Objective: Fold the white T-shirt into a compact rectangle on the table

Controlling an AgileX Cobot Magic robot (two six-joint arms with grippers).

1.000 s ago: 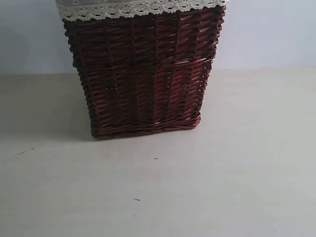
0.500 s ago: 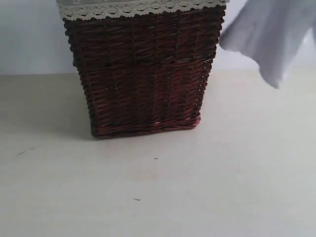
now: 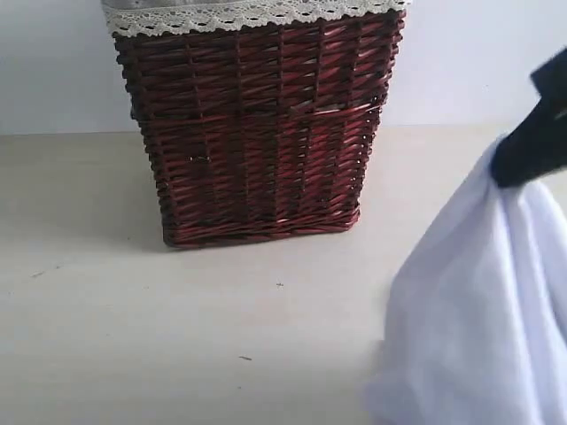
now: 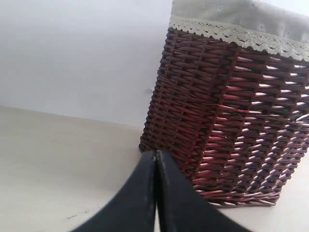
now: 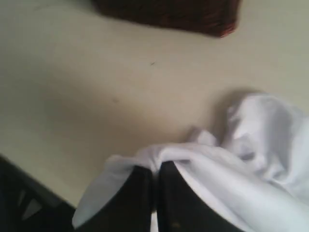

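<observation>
The white T-shirt (image 3: pixel 483 310) hangs bunched from my right gripper (image 3: pixel 518 168) at the right edge of the exterior view, and its lower folds reach the table (image 3: pixel 177 345). In the right wrist view that gripper (image 5: pixel 155 166) is shut on a pinch of the T-shirt (image 5: pixel 260 145), whose cloth drapes over both fingers. The lettering is hidden. My left gripper (image 4: pixel 155 153) is shut with nothing in it, well above the table (image 4: pixel 53 159) in front of the basket; it does not show in the exterior view.
A dark red wicker basket (image 3: pixel 252 133) with a cream lace trim (image 3: pixel 239 16) stands at the back middle of the table, also in the left wrist view as the basket (image 4: pixel 227 116). A pale wall (image 3: pixel 53 62) runs behind. Tiny dark specks (image 3: pixel 244 358) dot the table.
The T-shirt came in at the upper right half a second ago and has dropped to the lower right, held by my right gripper, which now shows at the right edge.
</observation>
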